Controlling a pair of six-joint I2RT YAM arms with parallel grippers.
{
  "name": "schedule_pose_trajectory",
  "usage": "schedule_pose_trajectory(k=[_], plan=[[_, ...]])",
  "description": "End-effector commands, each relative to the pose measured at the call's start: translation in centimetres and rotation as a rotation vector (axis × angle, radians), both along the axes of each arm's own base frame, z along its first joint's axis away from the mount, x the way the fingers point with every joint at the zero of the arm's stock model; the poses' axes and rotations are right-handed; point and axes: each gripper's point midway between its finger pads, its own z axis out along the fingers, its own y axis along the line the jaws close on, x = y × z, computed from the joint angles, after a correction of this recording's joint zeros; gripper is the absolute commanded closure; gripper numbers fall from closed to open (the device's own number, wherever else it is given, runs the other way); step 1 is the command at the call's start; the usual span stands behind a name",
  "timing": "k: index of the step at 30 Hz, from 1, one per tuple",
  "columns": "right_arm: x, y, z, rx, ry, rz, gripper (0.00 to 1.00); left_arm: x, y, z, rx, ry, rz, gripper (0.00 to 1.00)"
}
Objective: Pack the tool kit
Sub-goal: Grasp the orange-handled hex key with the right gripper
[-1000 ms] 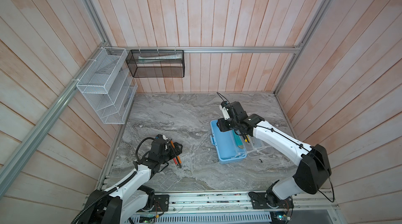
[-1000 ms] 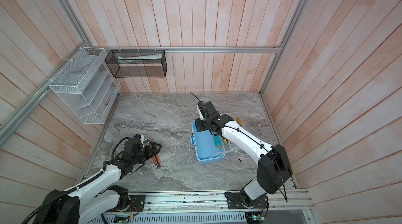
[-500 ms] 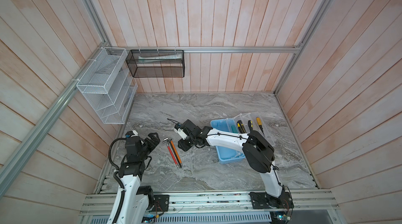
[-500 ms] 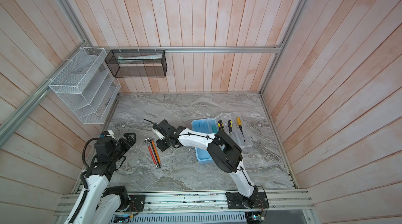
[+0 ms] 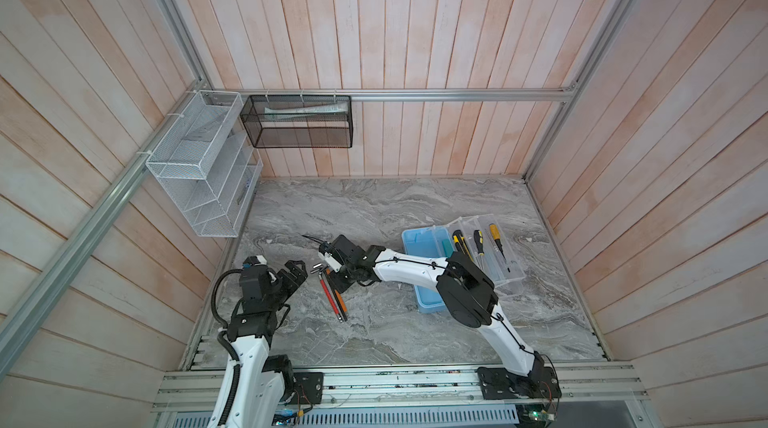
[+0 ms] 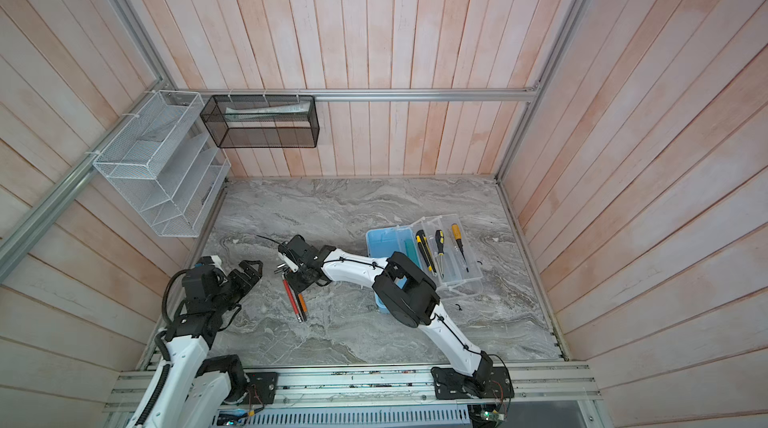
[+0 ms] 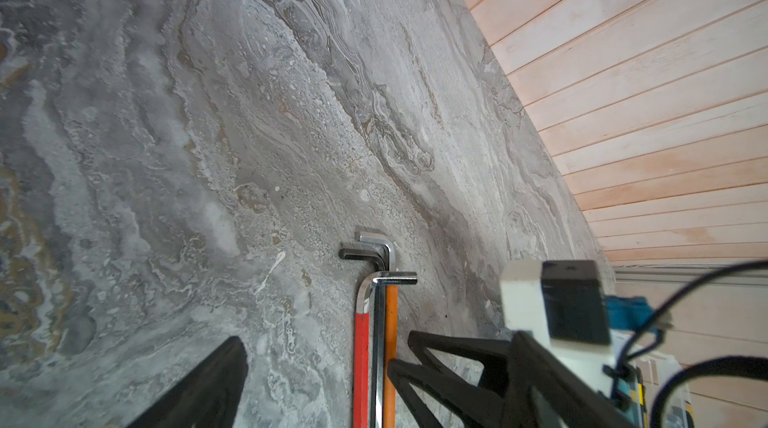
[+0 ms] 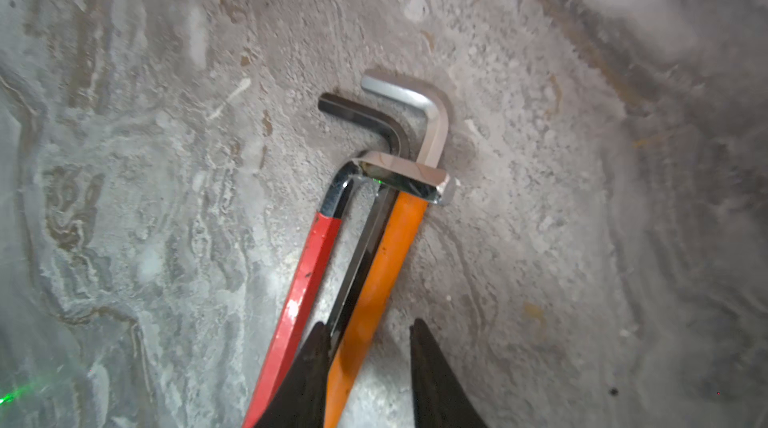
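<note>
The light blue tool box (image 5: 420, 245) (image 6: 380, 242) sits open on the marble counter (image 5: 374, 213), right of its middle and about halfway between the back and front edges. A clear compartment tray (image 5: 514, 285) (image 6: 474, 280) lies tilted across the box's right side, reaching toward the counter's right edge. It holds 3 screwdrivers (image 5: 478, 239) (image 6: 439, 238) with yellow-and-black handles, lying side by side.

3 hex keys (image 5: 332, 299) (image 6: 296, 299) lie bundled flat on the counter in its left part, nearer the front edge, well apart from the box. In the right wrist view they are a red-sleeved key (image 8: 307, 268), an orange-sleeved key (image 8: 386, 259) and a bare dark key (image 8: 361, 118) whose shaft runs between the other 2. The red-sleeved key's short arm crosses over the other 2 shafts.

The right arm reaches across the middle, and the right hand (image 5: 336, 286) (image 6: 297, 283) (image 8: 368, 322) is down on the bundle. Its 2 fingers straddle the orange-sleeved key: 1 finger touches it on the side facing the bare key, and the other stands a little clear of it. The hand is partly spread and not clamped.

The left hand (image 5: 298, 275) (image 6: 253, 270) hangs near the counter's left edge, just beside the bent ends of the keys. It is spread wide and holds nothing.
</note>
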Motion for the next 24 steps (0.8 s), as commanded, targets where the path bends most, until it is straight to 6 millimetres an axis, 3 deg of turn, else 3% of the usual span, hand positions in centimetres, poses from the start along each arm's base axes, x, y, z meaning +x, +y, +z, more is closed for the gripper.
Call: schedule_pose_trajectory(k=[1,8,16,24], plan=[[-0.4,-0.4,-1.3,-0.059,0.004,-0.005,0.68,-0.2,0.0,-0.3,0.003,0.001,-0.009,0.0],[-0.5,-0.7,-2.0,-0.075,0.015,-0.023,0.73,-0.3,-0.1,-0.3,0.007,-0.002,-0.011,0.0],[0.2,-3.5,-4.1,-0.242,-0.051,-0.066,0.75,-0.4,-0.1,-0.2,0.009,-0.009,-0.015,0.0],[-0.3,-1.4,-5.3,-0.259,-0.046,-0.043,0.71,-0.5,-0.4,-0.4,-0.003,-0.008,-0.022,0.0]])
